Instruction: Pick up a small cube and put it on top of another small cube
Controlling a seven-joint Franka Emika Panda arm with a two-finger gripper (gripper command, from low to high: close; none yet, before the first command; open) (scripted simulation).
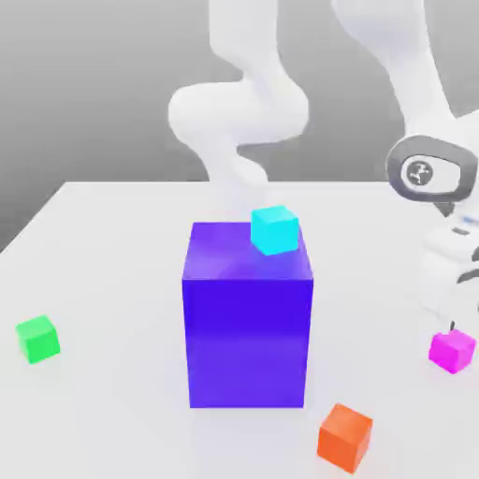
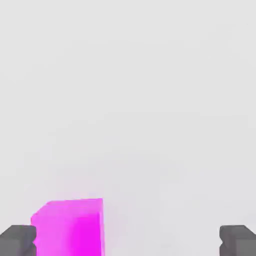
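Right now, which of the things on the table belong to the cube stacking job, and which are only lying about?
Part of the job:
- small magenta cube, between the open fingers

Possibly the base, cannot tell which:
- small cyan cube on the big blue-purple block
- small green cube
- small orange cube

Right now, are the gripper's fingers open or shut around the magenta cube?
Open. In the hand view the gripper has its fingertips far apart, with the magenta cube between them, close beside one fingertip and well clear of the other.
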